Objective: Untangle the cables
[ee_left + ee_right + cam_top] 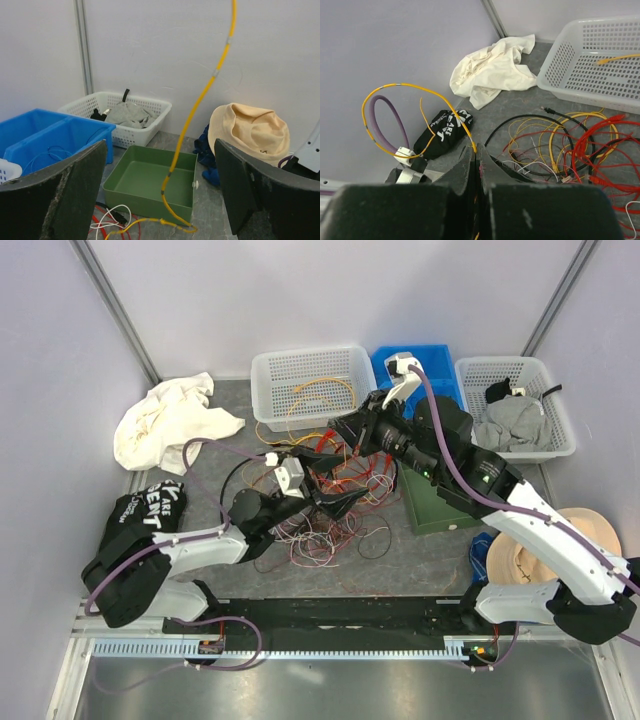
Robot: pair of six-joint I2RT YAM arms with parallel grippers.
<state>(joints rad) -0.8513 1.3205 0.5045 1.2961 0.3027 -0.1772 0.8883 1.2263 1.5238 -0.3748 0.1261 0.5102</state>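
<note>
Grey surface (400, 560) first, w/ the cables (330, 510) heaped roughly mid-way between the two arms. Red, orange, yellow, black & white loops, all overlapping, none laid out apart yet. A few strands running back into the white basket (262, 380). Green tray (150, 177) just to the right of the heap.

One yellow cable (200, 95) up in the air, rising steeply from beside the tray & out of the top of the left wrist view. Arcing in a wide loop in the right wrist view, then dropping into the pinch.

Right hand (476, 162): clamped fully together on that yellow cable. Left hand (160, 149): spread wide, gripping nothing, the yellow cable hanging in the gap.

Risks, biggest first:
- Could haul the whole heap up rather than one strand, if the low end is threaded through the red loops (600, 135).
- Could cinch a knot tighter w/ any further pull.
- Could snag the yellow loop on the mauve hose (390, 112); overlapping it in view, touching or not can't be told.
- Could slip out of the pinch, being thin & prob. smooth.
</note>
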